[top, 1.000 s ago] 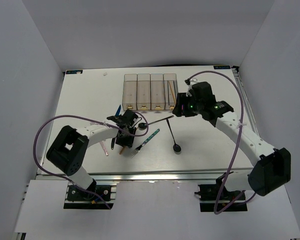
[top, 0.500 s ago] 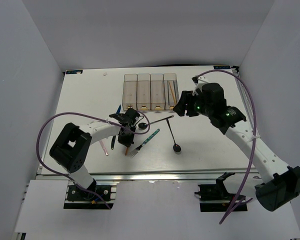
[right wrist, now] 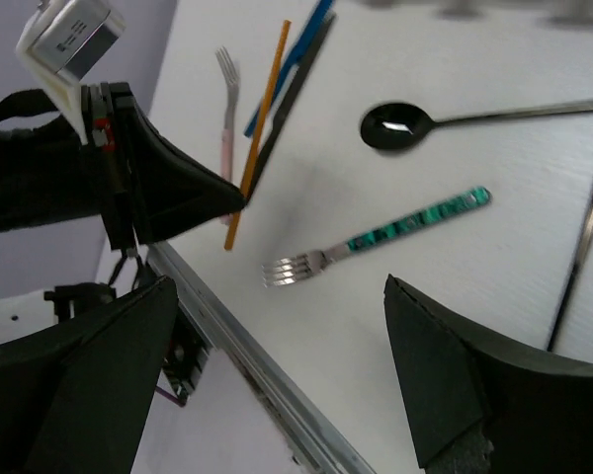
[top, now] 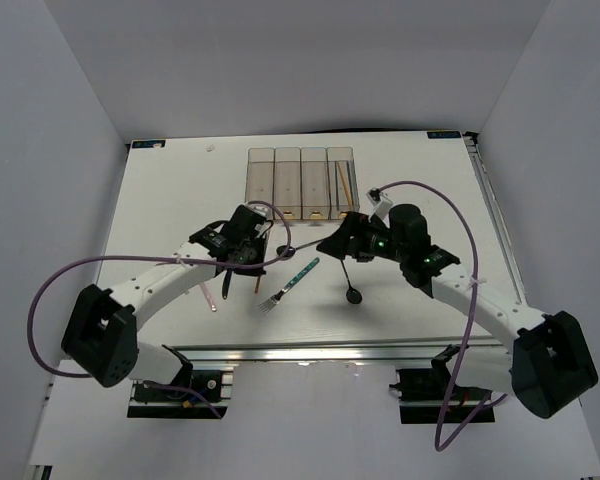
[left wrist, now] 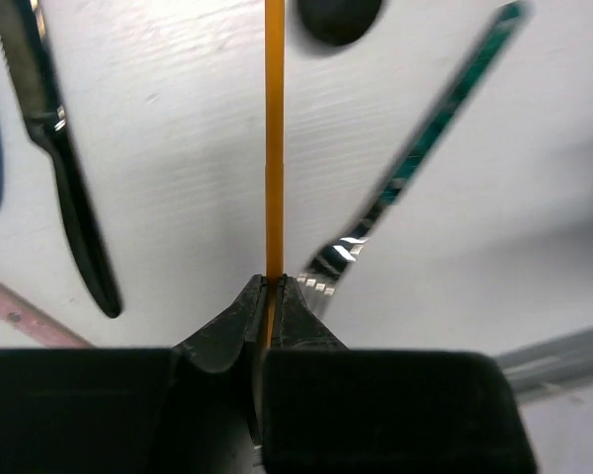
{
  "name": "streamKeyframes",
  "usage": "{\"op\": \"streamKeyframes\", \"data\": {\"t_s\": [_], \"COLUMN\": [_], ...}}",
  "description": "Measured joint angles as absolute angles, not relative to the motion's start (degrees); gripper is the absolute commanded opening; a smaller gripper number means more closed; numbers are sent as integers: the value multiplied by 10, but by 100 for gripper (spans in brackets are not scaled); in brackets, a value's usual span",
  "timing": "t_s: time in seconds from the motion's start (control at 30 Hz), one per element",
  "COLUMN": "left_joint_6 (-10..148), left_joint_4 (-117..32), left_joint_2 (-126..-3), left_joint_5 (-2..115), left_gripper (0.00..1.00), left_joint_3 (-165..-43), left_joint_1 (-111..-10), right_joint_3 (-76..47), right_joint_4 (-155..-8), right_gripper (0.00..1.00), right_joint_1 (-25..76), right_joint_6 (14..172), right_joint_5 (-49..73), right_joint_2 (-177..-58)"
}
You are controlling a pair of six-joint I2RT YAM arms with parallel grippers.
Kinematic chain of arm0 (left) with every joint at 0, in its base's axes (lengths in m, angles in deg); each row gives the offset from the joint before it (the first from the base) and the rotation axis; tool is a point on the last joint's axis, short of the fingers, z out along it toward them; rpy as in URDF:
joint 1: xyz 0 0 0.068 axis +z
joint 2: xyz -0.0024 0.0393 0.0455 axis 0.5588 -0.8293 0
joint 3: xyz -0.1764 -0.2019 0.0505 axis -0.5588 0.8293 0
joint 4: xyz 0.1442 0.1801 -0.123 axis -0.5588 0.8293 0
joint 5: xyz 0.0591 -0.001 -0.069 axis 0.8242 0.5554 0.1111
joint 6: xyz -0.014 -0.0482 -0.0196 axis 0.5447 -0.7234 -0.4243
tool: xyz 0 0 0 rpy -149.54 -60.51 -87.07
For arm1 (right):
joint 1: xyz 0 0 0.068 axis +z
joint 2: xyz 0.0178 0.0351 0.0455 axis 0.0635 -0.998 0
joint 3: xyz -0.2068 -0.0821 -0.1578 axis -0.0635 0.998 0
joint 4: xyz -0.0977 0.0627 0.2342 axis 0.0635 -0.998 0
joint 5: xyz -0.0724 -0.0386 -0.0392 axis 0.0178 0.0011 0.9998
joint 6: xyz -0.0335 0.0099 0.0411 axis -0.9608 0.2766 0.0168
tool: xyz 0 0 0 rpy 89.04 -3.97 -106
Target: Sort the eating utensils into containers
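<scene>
Near the yellow-labelled containers (top: 288,180), the left hand (left wrist: 274,281) clamps an orange chopstick (left wrist: 274,128); the right hand (top: 335,243) is spread apart.

Right gripper (top: 337,241) swings off the containers' (top: 288,180) near end, down toward seven o'clock, over the black spoons (top: 352,294)! Left gripper (left wrist: 274,286) carries its orange chopstick (left wrist: 274,148) toward twelve, elbow dropping wide.

Four bins (top: 288,185), two forks (right wrist: 376,242), two spoons (top: 352,294)

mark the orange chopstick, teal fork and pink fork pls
orange chopstick (left wrist: 274,138): left wrist view, middle of the shaft.
teal fork (right wrist: 420,223): right wrist view, patterned handle.
pink fork (right wrist: 224,148): right wrist view, handle.
</scene>
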State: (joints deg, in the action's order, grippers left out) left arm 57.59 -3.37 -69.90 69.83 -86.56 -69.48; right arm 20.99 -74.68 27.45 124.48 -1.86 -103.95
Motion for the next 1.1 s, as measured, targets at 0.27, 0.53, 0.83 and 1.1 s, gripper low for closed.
{"op": "streamKeyframes", "data": {"t_s": [0.27,0.53,0.83,1.1], "left_joint_6": [550,511,493,500], "left_joint_4": [-95,-181,-231,-176], "left_joint_2": [-663,-645,-639,-631], "left_joint_5": [574,485,466,566], "left_gripper": [0,0,17,98], "left_joint_3": [-872,-856,-835,-857], "left_joint_1": [-695,-696,-696,-698], "right_joint_3": [158,53,31,-31], "right_joint_4": [-641,-681,-723,-792], "right_gripper": [87,79,0,0], "right_joint_1": [346,396,417,395], "right_joint_6": [1313,1334,1329,1264], "right_joint_5": [52,158,198,222], "right_joint_2": [-1127,-1226,-1263,-1274]}}
